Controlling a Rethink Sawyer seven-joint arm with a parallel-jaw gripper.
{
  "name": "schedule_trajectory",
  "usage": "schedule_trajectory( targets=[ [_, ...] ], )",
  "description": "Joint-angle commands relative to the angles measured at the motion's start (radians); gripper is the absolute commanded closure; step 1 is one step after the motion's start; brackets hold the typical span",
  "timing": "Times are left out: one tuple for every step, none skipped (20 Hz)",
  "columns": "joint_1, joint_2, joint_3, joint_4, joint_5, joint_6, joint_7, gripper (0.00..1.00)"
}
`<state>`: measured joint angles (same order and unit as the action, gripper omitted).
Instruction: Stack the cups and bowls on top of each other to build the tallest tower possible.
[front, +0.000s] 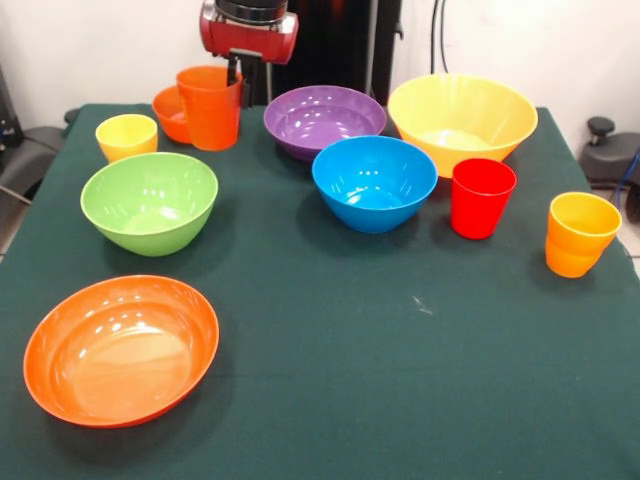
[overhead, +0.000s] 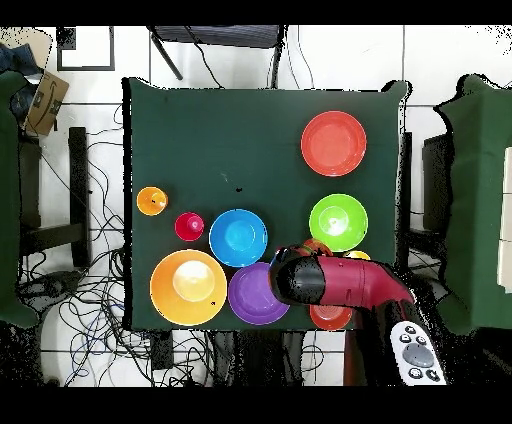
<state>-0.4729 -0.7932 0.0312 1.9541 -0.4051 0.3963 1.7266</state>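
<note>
1. The gripper (front: 236, 72) hangs at the far edge of the desk (front: 400, 380) in the front view, at the rim of the orange cup (front: 211, 107). One dark finger dips at the cup's rim; the gripper is closed on it, holding the cup.
2. In the overhead view the red arm (overhead: 340, 283) covers the orange cup almost wholly.
3. The small deep orange bowl (front: 170, 112) sits just behind the orange cup, touching it or nearly so.
4. The yellow cup (front: 126, 136) stands near the far left corner in the front view, beside the green bowl (front: 149, 202).
5. The wide orange bowl (front: 121, 349) lies alone near the front left corner.
6. The purple bowl (front: 324, 120) and the big yellow bowl (front: 462, 121) sit side by side along the far edge.
7. The blue bowl (front: 374, 182) sits just in front of them, with the red cup (front: 482, 197) just beside it.
8. The yellow-orange cup (front: 581, 233) stands near the right edge.
9. Nothing is stacked; every cup and bowl but the held one stands on the cloth.
</note>
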Motion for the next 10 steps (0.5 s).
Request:
schedule_trajectory(
  targets=[
    [0.016,0.024,0.102,-0.035,-0.032,-0.022,0.012,1.0],
    [0.014,0.031,0.103,-0.043,-0.038,-0.032,0.01,1.0],
    [0.01,0.036,0.105,-0.046,-0.043,-0.045,0.007,1.0],
    [0.01,0.04,0.103,-0.05,-0.053,-0.065,0.009,1.0],
    [0.008,0.044,0.102,-0.052,-0.058,-0.077,0.009,1.0],
    [0.009,0.044,0.1,-0.051,-0.064,-0.088,0.011,1.0],
    [0.008,0.047,0.099,-0.051,-0.066,-0.095,0.011,1.0],
    [0.012,0.051,0.095,-0.054,-0.072,-0.106,0.013,1.0],
    [0.016,0.055,0.09,-0.058,-0.081,-0.122,0.016,1.0],
    [0.02,0.06,0.085,-0.064,-0.087,-0.132,0.018,1.0]
  ],
)
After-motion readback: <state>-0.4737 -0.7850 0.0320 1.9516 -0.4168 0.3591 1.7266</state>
